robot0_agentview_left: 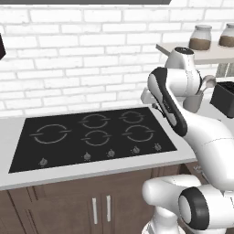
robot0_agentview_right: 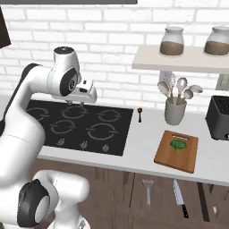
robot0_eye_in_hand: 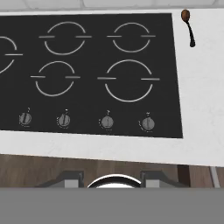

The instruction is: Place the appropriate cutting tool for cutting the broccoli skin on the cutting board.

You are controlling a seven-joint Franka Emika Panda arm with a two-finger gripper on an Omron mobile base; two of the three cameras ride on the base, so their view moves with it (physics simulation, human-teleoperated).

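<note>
On the bench right of the cooktop [robot0_agentview_right: 78,125], broccoli [robot0_agentview_right: 178,145] sits on the cutting board [robot0_agentview_right: 166,156]. Gripper [robot0_agentview_right: 76,104] hovers in front of burners (open/closed: can't tell); no tool fetched yet.

The robot arm [robot0_agentview_right: 27,129] has smooth, glossy white rounded shells, with dark grey to black bands at its joints. At the lower left of the right base view, a round black joint cap shows.
</note>
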